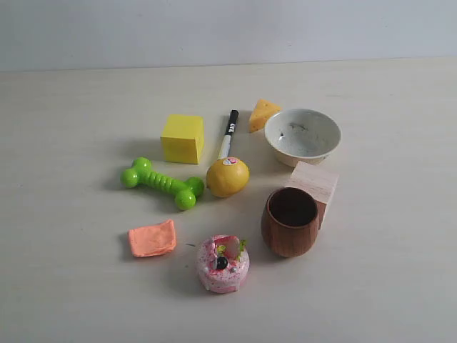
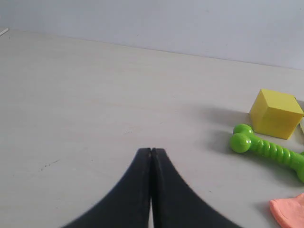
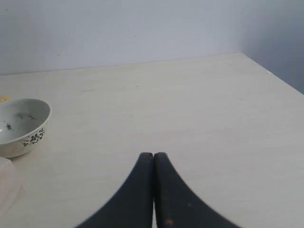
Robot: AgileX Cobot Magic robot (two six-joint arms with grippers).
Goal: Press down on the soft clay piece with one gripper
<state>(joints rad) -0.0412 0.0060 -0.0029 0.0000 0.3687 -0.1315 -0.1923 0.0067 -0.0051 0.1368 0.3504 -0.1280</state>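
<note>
The soft clay piece is a small flat salmon-orange lump on the table, in front of the green dumbbell toy. Only its edge shows in the left wrist view, as the soft clay piece at the frame's border. My left gripper is shut with nothing between its fingers, over bare table well apart from the clay. My right gripper is shut and empty too, over bare table beside the white bowl. Neither gripper appears in the exterior view.
Around the clay stand a yellow cube, a lemon, a black marker, a cheese wedge, a white bowl, a wooden block, a brown wooden cup and a pink cake toy.
</note>
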